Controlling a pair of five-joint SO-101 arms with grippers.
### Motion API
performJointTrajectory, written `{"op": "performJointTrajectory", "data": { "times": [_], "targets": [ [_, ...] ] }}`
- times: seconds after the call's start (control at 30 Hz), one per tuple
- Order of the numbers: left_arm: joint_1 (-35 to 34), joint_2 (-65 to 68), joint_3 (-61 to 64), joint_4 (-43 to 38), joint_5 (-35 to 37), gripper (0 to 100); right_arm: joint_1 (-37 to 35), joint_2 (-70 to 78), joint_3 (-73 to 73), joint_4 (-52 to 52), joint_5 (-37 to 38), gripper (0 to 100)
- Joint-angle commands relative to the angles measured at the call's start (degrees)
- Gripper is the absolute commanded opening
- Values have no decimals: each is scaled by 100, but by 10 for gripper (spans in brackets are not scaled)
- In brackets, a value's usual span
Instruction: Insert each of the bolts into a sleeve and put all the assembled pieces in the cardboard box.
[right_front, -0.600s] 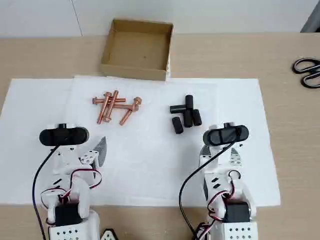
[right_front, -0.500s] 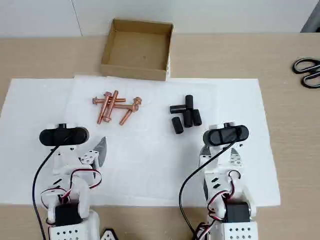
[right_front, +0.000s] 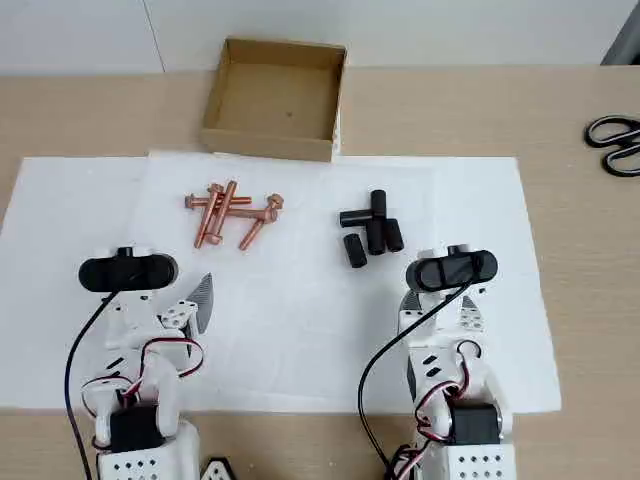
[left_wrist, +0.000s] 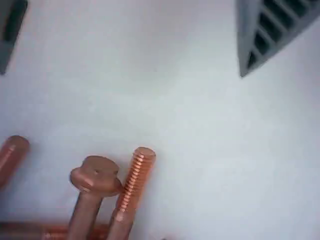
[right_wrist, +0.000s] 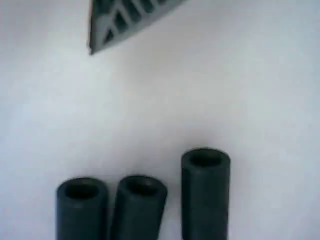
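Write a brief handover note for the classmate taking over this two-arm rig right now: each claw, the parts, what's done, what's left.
Left claw: open, empty, just short of the bolts.
Right claw: just short of the sleeves; open or shut is unclear.
Parts: bolts piled and sleeves clustered, apart, on the white paper. The cardboard box beyond them is empty.
Done: nothing assembled.
Left: sleeve every bolt, then box all the pieces.

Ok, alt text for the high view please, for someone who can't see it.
Overhead: a loose pile of copper bolts and a cluster of black sleeves lie apart on white paper, with the open cardboard box beyond them. The left arm sits near the bolts, the right arm near the sleeves; scissors lie off the paper to the right.
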Motion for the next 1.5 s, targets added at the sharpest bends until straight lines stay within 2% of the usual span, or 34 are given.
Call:
{"op": "performJointTrajectory", "data": {
  "times": [0.0,1.23,1.33,1.47],
  "targets": [
    [-18,-79,-22,18,-18,280,13,-75,44,31,44,202],
    [-62,-79,-48,26,9,280,48,-75,26,66,62,202],
    [-299,-79,-418,519,18,280,136,-75,-202,145,70,202],
    [-765,-70,-1218,1231,-9,280,611,-75,-1248,866,70,202]
  ]
}}
